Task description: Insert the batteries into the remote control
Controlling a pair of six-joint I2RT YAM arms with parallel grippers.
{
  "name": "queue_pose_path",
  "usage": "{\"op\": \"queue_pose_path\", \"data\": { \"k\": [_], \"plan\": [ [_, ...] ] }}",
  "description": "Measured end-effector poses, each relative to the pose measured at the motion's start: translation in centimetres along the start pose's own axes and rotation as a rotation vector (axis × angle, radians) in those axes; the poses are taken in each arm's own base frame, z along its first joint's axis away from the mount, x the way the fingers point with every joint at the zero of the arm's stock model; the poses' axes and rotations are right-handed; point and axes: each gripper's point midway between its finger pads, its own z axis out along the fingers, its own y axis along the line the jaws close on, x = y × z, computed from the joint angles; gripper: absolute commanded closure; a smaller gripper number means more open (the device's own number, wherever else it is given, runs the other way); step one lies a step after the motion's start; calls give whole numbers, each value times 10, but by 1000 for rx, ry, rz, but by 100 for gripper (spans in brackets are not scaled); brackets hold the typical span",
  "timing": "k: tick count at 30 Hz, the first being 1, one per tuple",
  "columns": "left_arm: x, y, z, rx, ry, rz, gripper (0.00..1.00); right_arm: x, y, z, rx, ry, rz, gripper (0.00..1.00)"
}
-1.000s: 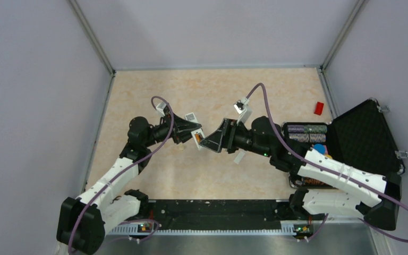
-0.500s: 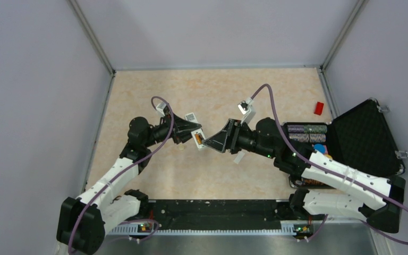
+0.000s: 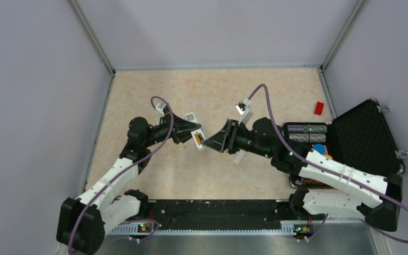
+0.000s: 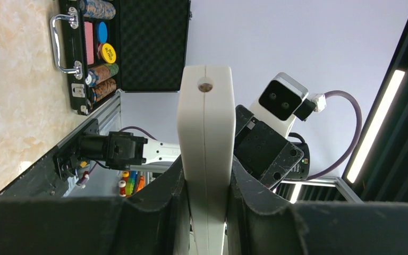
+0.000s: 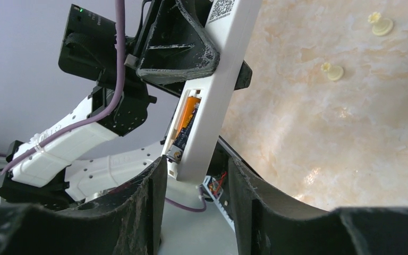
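I have the left claw (image 4: 204, 172) clamped on the remote control (image 4: 204, 106), held off the counter (image 3: 218, 95) mid-workspace. 2 batteries sit in its rear recess. Right claw (image 5: 196, 166) is parted, its fingers flanking the remote's free end.

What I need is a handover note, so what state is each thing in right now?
Left fingers: shut on the remote.
Right fingers: open, straddling the remote's end.
Remote: held off the table, tilted, its back open.
Batteries: one seated in the remote's back; a second beside it, one end sticking up.
Case: lid open, chips inside.
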Motion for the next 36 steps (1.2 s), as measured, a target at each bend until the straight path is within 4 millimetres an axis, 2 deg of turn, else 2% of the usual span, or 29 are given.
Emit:
{"op": "queue_pose_path", "data": {
  "k": [17, 36],
  "plan": [
    [0, 4, -2, -8, -4, 6, 100, 7, 1, 10, -11, 38, 71, 69],
    [3, -1, -10, 13, -17, 132, 100, 17, 5, 19, -61, 110, 181, 72]
  ]
}}
